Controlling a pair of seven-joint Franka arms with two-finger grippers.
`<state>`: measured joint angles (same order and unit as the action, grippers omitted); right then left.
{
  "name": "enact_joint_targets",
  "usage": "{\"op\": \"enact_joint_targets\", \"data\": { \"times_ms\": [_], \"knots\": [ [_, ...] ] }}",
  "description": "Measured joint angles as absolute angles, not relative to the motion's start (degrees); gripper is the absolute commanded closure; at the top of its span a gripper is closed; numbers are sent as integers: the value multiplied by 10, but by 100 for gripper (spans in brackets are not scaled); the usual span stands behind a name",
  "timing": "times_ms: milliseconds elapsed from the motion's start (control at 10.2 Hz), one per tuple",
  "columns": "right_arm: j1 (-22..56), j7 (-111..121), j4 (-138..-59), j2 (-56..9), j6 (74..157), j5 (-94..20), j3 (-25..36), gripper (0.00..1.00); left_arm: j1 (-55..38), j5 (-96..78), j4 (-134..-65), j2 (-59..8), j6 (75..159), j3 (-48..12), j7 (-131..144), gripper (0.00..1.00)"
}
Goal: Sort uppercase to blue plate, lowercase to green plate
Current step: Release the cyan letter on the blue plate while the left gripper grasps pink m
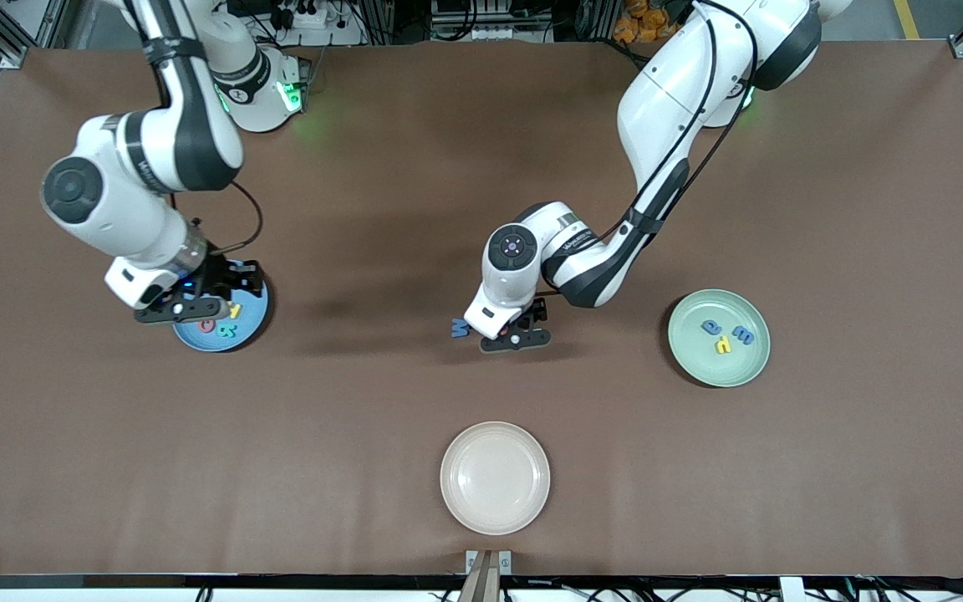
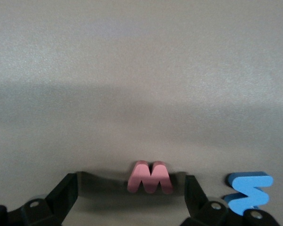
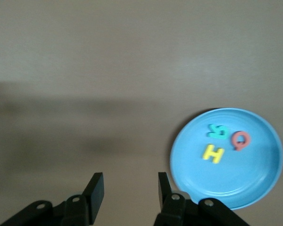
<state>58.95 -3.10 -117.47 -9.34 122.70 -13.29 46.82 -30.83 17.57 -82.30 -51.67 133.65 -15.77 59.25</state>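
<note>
Red w (image 2: 150, 178), blue M (image 2: 249, 192), yellow H (image 3: 213, 153)

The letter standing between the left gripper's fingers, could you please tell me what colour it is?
Pinkish red; the w-shaped letter shows best in the left wrist view.

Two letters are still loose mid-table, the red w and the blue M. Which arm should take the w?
Left. The left gripper is down over the red w, jaws open either side, blue M beside it. The right gripper hangs empty by the blue plate.
</note>
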Motion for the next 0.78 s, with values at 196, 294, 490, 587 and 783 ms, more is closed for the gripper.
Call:
{"op": "enact_joint_targets", "data": {
  "times_ms": [196, 294, 490, 587, 783],
  "knots": [
    [595, -91, -1169, -94, 1234, -133, 445, 45, -308, 176, -823, -517, 1337, -157, 589, 0],
    [595, -102, -1168, -94, 1236, -133, 442, 46, -308, 176, -822, -517, 1337, -157, 584, 0],
    [594, -107, -1168, -94, 1237, -133, 442, 48, -308, 176, -822, -517, 1337, -157, 583, 0],
    [594, -107, -1168, -94, 1238, -133, 442, 48, -308, 176, -822, -517, 1337, -157, 583, 0],
    [594, -122, -1168, -96, 1250, -133, 442, 48, -308, 176, -822, -517, 1337, -157, 583, 100]
  ]
}}
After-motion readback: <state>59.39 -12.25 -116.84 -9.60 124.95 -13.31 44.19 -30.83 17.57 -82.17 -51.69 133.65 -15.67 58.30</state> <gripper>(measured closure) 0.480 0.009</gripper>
